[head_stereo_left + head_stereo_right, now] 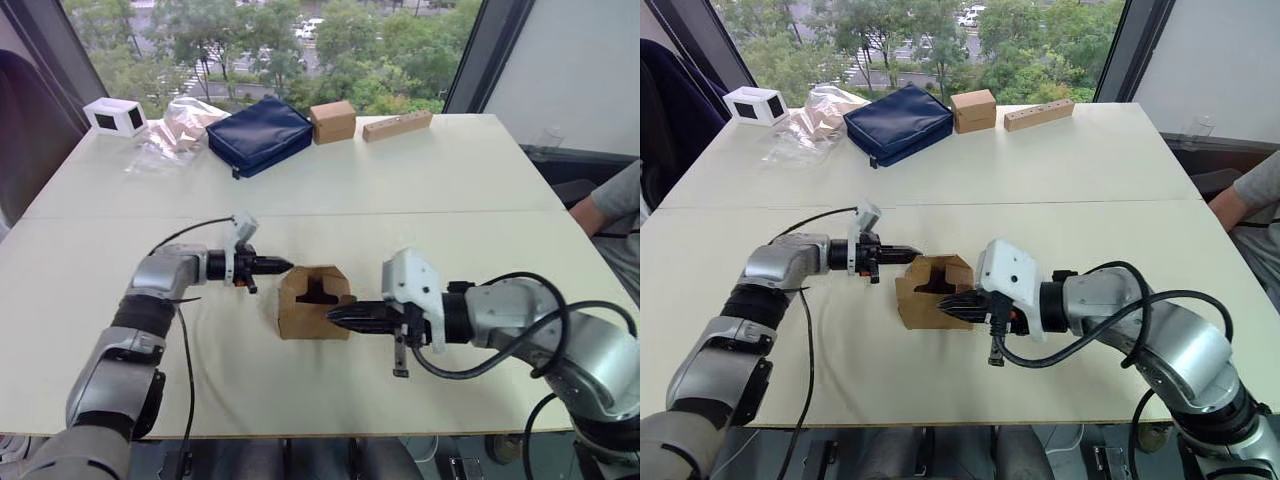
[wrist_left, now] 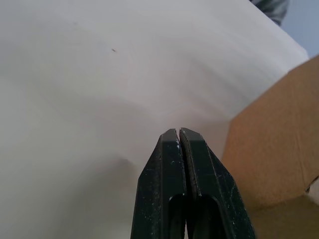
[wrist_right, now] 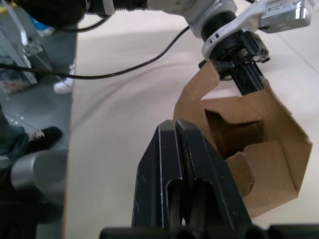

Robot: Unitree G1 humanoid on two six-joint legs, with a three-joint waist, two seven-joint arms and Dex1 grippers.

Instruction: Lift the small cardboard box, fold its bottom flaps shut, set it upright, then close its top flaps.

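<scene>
The small cardboard box (image 1: 312, 305) stands on the white table (image 1: 450, 180) near its front, the upward end open with flaps partly folded in. My left gripper (image 1: 285, 266) is shut, and its tip touches the box's upper left edge. In the left wrist view the shut fingers (image 2: 192, 154) sit beside a brown box wall (image 2: 271, 149). My right gripper (image 1: 335, 316) is shut too, with its tip against the box's front right side. The right wrist view shows its closed fingers (image 3: 194, 164) at a raised flap of the box (image 3: 259, 149), with the left gripper (image 3: 249, 79) at the opposite edge.
Along the far edge lie a white box with black panels (image 1: 115, 116), a clear plastic bag (image 1: 180, 128), a navy pouch (image 1: 260, 135), a tan cardboard block (image 1: 333, 121) and a long wooden block (image 1: 397, 125). A person's arm (image 1: 610, 205) rests at the right edge.
</scene>
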